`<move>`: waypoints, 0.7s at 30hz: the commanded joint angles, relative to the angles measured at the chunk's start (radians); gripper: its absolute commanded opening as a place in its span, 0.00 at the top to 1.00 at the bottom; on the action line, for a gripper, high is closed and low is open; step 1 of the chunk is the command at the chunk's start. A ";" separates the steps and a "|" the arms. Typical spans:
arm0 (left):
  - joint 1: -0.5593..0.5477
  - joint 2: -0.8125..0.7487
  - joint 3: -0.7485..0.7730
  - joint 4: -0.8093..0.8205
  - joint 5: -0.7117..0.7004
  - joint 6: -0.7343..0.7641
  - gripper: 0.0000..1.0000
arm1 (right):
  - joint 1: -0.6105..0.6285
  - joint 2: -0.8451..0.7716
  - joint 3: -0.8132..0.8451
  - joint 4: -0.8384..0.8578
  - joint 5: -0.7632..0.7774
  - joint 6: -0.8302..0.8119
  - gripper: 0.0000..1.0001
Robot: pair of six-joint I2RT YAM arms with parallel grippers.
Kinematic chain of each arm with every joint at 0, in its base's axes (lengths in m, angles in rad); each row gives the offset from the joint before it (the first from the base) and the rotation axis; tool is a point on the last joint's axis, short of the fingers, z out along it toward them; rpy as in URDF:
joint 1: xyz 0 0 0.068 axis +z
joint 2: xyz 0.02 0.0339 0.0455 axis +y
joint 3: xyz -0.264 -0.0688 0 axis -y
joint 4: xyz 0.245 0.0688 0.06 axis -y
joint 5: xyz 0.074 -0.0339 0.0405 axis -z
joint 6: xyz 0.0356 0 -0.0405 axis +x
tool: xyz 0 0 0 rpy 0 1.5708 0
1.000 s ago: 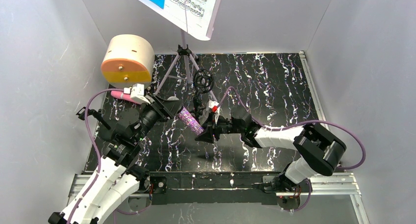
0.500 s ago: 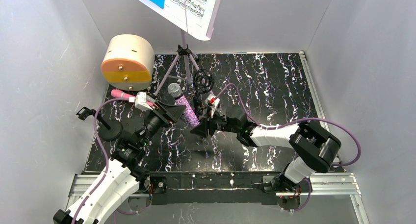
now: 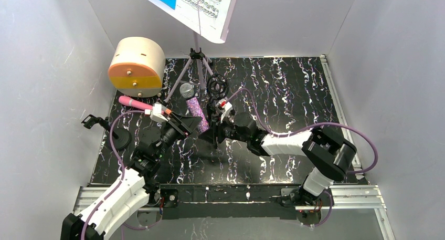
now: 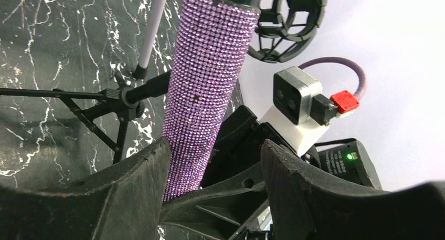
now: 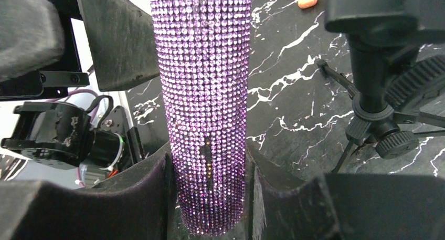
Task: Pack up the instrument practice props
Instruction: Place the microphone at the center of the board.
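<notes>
The purple rhinestone mic (image 3: pixel 192 107) with a silver mesh head (image 3: pixel 186 90) stands tilted just left of its black ring mount (image 3: pixel 216 86) and tripod (image 5: pixel 375 98). My right gripper (image 3: pixel 209 129) (image 5: pixel 210 161) is shut on the mic's lower end (image 5: pixel 207 119), with both fingers pressed to it. My left gripper (image 3: pixel 195 123) (image 4: pixel 215 145) is open around the mic's body (image 4: pixel 207 77), which touches one finger and stands clear of the other. The pink microphone (image 3: pixel 128 101) lies at the left. The lilac music stand (image 3: pixel 198 43) holds blue and white sheet music (image 3: pixel 202 3) at the back.
A round wooden box with an orange face (image 3: pixel 135 65) sits at the back left. A small black stand with a round base (image 3: pixel 118 139) is by the left arm. The music stand's legs (image 3: pixel 181 74) spread near the mic. Grey walls close in on three sides.
The right gripper has carried the purple mic back toward the ring mount and tipped it more upright. The left gripper has loosened from the mic and moved down.
</notes>
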 commanded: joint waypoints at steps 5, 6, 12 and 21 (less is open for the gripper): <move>-0.033 0.084 -0.030 0.120 -0.061 0.005 0.41 | 0.027 0.014 0.077 0.066 0.020 0.008 0.99; -0.037 0.086 -0.033 0.122 -0.083 0.006 0.42 | 0.030 0.016 0.079 0.066 0.018 0.008 0.99; -0.043 0.105 -0.040 0.132 -0.114 0.024 0.43 | 0.040 0.031 0.088 0.067 0.017 0.004 0.99; -0.044 0.117 -0.047 0.141 -0.143 0.031 0.87 | 0.042 0.032 0.054 0.108 0.045 -0.006 0.89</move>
